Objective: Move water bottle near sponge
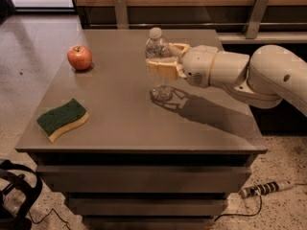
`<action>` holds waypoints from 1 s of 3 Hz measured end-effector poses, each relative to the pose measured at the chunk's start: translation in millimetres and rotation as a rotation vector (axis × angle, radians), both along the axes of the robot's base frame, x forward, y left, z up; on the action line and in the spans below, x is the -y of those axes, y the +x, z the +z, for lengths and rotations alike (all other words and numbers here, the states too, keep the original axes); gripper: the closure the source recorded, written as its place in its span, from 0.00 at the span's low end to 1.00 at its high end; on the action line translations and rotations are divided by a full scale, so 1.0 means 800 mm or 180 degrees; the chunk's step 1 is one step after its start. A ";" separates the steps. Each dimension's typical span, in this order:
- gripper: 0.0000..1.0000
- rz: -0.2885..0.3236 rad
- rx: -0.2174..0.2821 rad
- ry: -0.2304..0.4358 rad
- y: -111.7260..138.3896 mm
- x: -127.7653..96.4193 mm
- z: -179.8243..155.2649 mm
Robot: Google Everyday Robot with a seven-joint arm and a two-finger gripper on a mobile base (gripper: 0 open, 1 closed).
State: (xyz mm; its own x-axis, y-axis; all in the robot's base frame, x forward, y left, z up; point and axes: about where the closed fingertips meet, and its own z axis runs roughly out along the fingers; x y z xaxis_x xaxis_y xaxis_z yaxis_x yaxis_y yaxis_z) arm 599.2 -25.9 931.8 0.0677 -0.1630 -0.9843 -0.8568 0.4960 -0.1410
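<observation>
A red apple point(79, 57) sits near the desk's point(120, 128) far left corner. The sponge point(62, 120) lies at the near left edge, well apart from the apple. The open stretch of desk between the sponge and the water bottle point(157, 56) holds nothing. On the floor lie a power strip point(263, 188) and a black strap point(17, 195).

The arm point(259, 78) reaches in from the right, roughly level. Its tool point(163, 57) grips the upright water bottle at mid-height over the desk's middle, one finger in front and one behind. Whether the base touches the desk cannot be told.

The bottle is clear, ribbed and white-capped. The sponge is wavy-edged, dark green over yellow. The desk is matte grey-brown.
</observation>
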 end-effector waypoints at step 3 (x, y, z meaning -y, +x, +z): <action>1.00 0.0291 0.0087 -0.0037 -0.062 -0.085 0.013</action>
State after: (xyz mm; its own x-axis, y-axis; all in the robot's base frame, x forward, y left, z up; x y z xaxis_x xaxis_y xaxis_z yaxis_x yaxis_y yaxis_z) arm 549.8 41.7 942.5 0.1098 -0.1662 -0.9800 -0.8942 0.4140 -0.1704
